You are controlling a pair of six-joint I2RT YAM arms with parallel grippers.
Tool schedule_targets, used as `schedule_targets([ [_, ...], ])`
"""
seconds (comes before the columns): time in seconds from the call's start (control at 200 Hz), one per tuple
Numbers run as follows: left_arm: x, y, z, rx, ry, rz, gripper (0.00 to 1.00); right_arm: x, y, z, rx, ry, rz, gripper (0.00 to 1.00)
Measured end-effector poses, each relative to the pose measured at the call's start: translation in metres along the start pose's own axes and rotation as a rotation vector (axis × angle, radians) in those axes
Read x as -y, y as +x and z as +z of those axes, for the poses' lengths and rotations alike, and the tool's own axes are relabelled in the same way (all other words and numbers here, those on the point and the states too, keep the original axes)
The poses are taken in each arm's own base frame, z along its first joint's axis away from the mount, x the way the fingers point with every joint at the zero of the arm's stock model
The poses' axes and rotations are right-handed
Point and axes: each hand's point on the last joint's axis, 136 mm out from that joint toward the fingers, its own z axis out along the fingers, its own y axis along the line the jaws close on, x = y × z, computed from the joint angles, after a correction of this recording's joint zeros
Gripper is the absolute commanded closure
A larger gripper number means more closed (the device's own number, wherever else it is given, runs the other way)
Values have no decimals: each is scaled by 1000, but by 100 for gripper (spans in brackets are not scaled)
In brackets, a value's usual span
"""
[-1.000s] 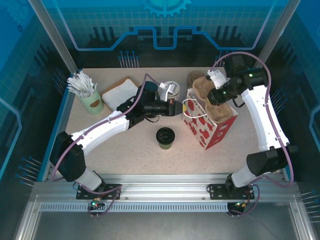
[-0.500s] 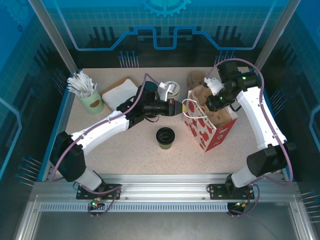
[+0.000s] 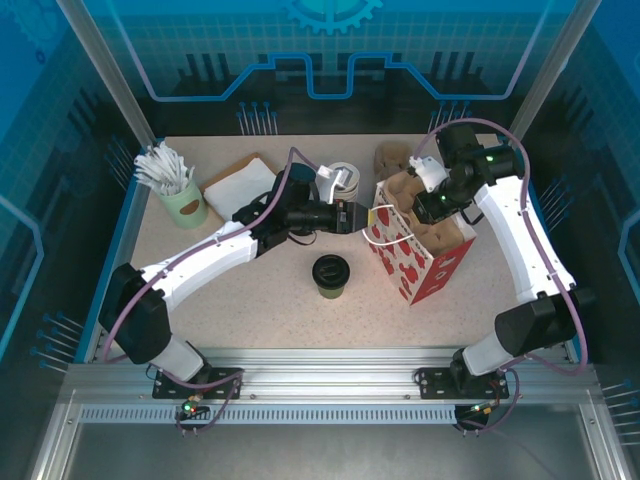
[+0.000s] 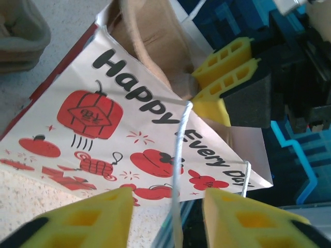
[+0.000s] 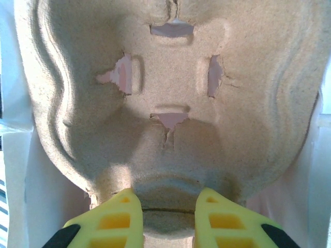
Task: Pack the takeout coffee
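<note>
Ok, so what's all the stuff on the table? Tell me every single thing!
takeout coffee: one, green with a black lid, middle of the table, standing apart from the bag
gift bag: one, white with red pictures, right of the coffee
cup carrier: one, brown, partly down in the bag
spare carriers: number unclear, brown, behind the bag
napkins: one stack, white, back left
green cup: one, holding white sticks, far left
white-rimmed cup: at least one, behind the left arm
table: one, speckled beige
left hand: open, yellow fingers either side of the bag's string handle
right hand: shut on the cup carrier's edge
</note>
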Motion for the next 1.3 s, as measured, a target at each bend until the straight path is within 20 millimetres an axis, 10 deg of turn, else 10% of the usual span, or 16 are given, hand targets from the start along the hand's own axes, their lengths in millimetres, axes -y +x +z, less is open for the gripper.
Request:
schedule_targets([
  [0.37,0,-51,-23,64,-44,101,35,-3,0,-7,21,0,-8,81],
  [0.575,-1,-84,0,45,-61,172,41,-4,1,-9,28,0,-9,81],
  [1.301,-36,-69,45,-139,-68,151,64,-4,1,-8,25,0,-9,81],
])
